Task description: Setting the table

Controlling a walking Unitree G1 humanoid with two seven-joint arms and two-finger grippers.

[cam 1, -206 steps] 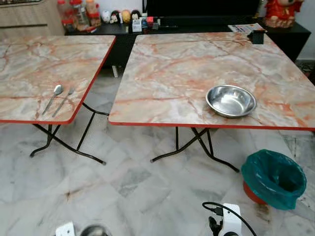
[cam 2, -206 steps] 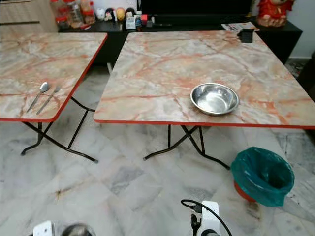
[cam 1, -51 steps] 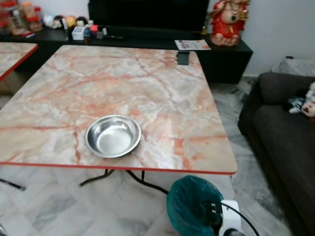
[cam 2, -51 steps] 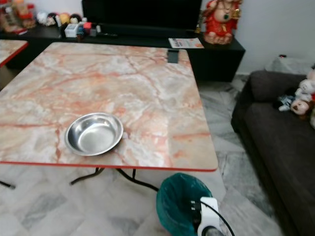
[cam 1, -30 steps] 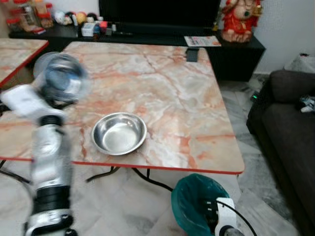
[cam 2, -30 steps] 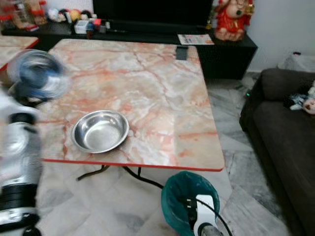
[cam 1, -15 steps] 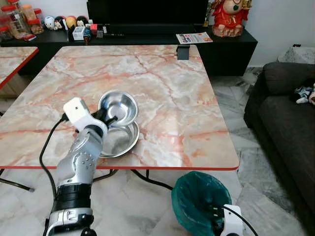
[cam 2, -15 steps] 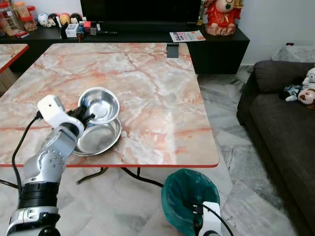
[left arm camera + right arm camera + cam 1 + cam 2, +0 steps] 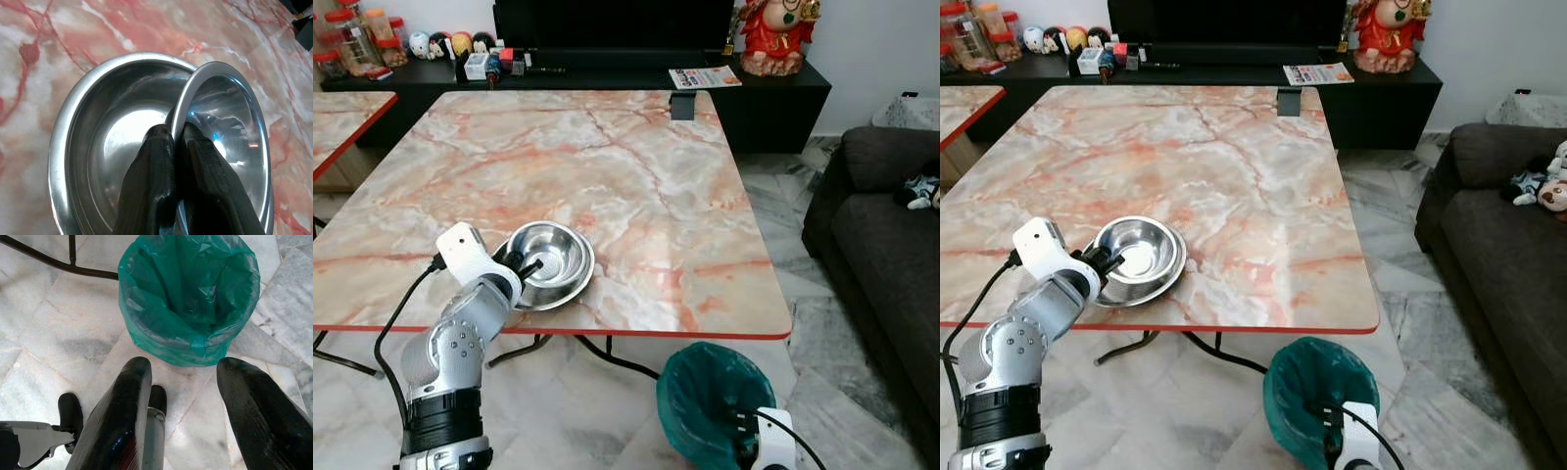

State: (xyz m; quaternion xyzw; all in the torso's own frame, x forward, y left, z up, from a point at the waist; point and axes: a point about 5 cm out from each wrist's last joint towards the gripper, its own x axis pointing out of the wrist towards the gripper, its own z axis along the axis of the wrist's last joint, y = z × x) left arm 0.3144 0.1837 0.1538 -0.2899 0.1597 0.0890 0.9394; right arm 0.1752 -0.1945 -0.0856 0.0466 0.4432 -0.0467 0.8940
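Pinched a small bowl [image 9: 220, 132] by its rim in left fingers [image 9: 151, 181], just above big bowl [image 9: 98, 147] near worktop [image 9: 636, 176] edge; cutlery unplaced.

I see two shiny metal bowls [image 9: 146, 142], a glossy marble-pattern table [image 9: 636, 166], and a crinkled green plastic bin liner [image 9: 190, 298].

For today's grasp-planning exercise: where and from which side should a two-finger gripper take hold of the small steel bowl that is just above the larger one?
Pinch the small bowl's thin rim from the robot's side, one finger inside, one outside, as the left gripper does.
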